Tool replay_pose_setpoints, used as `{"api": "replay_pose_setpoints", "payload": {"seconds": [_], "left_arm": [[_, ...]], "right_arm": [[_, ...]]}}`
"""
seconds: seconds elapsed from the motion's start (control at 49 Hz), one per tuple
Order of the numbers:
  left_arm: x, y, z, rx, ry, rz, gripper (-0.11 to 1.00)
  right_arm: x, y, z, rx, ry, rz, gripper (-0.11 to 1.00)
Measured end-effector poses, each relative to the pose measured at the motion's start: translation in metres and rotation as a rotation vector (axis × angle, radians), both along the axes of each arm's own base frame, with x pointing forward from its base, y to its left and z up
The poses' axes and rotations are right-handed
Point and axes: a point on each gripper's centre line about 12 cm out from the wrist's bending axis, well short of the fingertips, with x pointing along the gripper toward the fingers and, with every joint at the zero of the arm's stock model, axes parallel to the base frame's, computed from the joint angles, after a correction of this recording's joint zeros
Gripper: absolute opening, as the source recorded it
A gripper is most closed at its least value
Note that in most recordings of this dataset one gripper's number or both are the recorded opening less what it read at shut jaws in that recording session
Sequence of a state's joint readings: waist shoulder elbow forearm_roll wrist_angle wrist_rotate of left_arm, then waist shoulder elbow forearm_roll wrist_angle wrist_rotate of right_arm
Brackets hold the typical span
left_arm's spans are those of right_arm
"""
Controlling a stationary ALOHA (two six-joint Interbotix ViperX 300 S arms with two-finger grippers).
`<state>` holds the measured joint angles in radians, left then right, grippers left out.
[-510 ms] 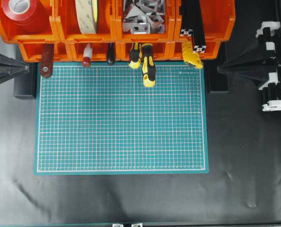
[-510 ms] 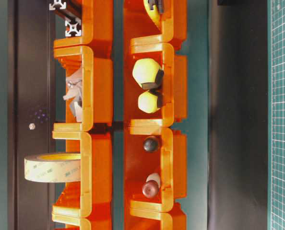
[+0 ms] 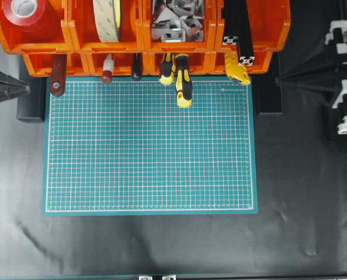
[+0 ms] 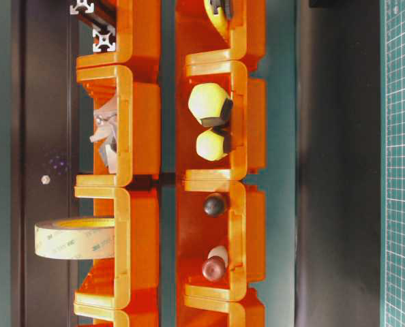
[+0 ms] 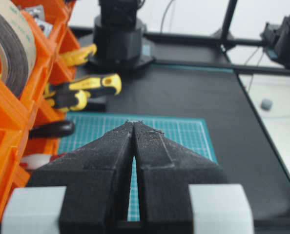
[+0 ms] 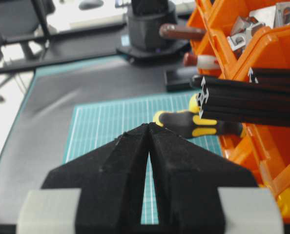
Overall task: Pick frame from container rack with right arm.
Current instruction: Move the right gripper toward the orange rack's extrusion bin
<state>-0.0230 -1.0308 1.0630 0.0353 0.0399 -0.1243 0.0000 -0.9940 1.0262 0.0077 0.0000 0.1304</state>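
Note:
The frame (image 3: 239, 23) is a slim black bar lying in the top right bin of the orange container rack (image 3: 141, 45), its silvery cut end (image 3: 230, 40) pointing at the mat. A second bar end (image 3: 247, 59) shows just below it. In the right wrist view the frame (image 6: 252, 97) juts out of the rack (image 6: 277, 48) ahead and to the right. My right gripper (image 6: 149, 125) is shut and empty, hovering right of the mat (image 3: 277, 81), apart from the rack. My left gripper (image 5: 134, 123) is shut and empty at the left edge (image 3: 27, 88).
A green cutting mat (image 3: 150, 146) lies in front of the rack. Yellow-and-black tool handles (image 3: 183, 87) and a yellow tool (image 3: 238, 71) stick out of the lower bins. Tape rolls (image 3: 24, 11) and metal brackets (image 3: 176, 23) fill the upper bins.
My right gripper has drawn slightly right and toward the rack side. My left gripper has pulled back a little to the left. Nothing on the rack has moved.

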Motion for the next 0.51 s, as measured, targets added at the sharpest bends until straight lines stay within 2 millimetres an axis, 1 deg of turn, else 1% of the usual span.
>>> {"api": "replay_pose_setpoints", "payload": {"seconds": [0.122, 0.224, 0.306, 0.388, 0.51], "left_arm": [[0.000, -0.002, 0.005, -0.011, 0.006, -0.010, 0.00], [0.001, -0.007, 0.008, -0.028, 0.016, -0.034, 0.00], [0.002, -0.008, 0.004, -0.035, 0.041, -0.037, 0.00], [0.003, -0.008, 0.003, -0.034, 0.051, -0.036, 0.00], [0.003, -0.008, 0.003, -0.036, 0.052, -0.037, 0.00]], "right_arm": [[0.006, 0.005, 0.015, -0.003, 0.106, 0.024, -0.01], [0.016, 0.015, 0.028, -0.029, 0.245, 0.072, -0.01], [0.026, 0.022, 0.038, -0.079, 0.347, 0.104, -0.01], [0.039, 0.031, 0.050, -0.141, 0.415, 0.133, -0.01], [0.058, 0.043, 0.061, -0.254, 0.526, 0.154, -0.01]]}}
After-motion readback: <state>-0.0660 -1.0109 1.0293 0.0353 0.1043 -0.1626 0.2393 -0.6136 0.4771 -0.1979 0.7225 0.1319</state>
